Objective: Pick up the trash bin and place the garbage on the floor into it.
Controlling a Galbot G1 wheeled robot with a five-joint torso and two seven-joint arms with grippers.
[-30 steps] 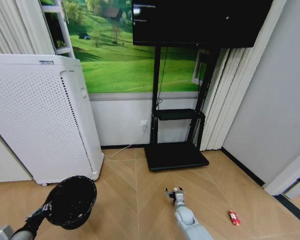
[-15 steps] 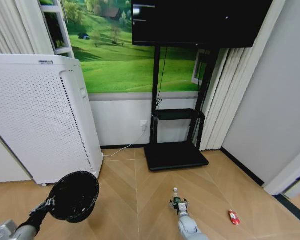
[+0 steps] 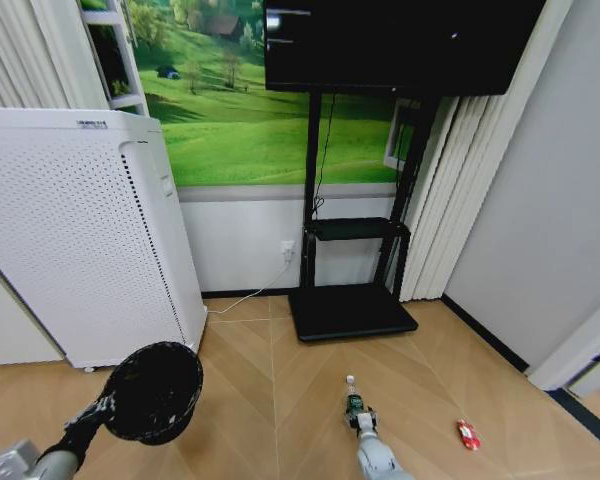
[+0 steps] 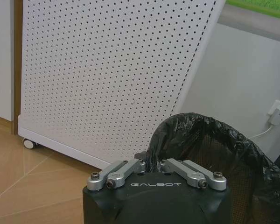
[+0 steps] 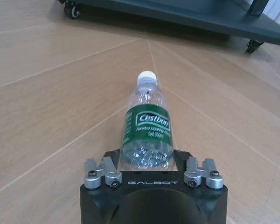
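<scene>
Head view: white appliance (image 3: 80, 235) beside trash bin (image 3: 152, 392)

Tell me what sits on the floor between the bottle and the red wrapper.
Nothing: in the head view, bare floor runs from the bottle to the red wrapper.

Green meadow mural (image 3: 250, 110) wall, black TV stand (image 3: 352, 310), white perforated appliance (image 3: 80, 235) — pale curtains (image 3: 460, 200)
</scene>
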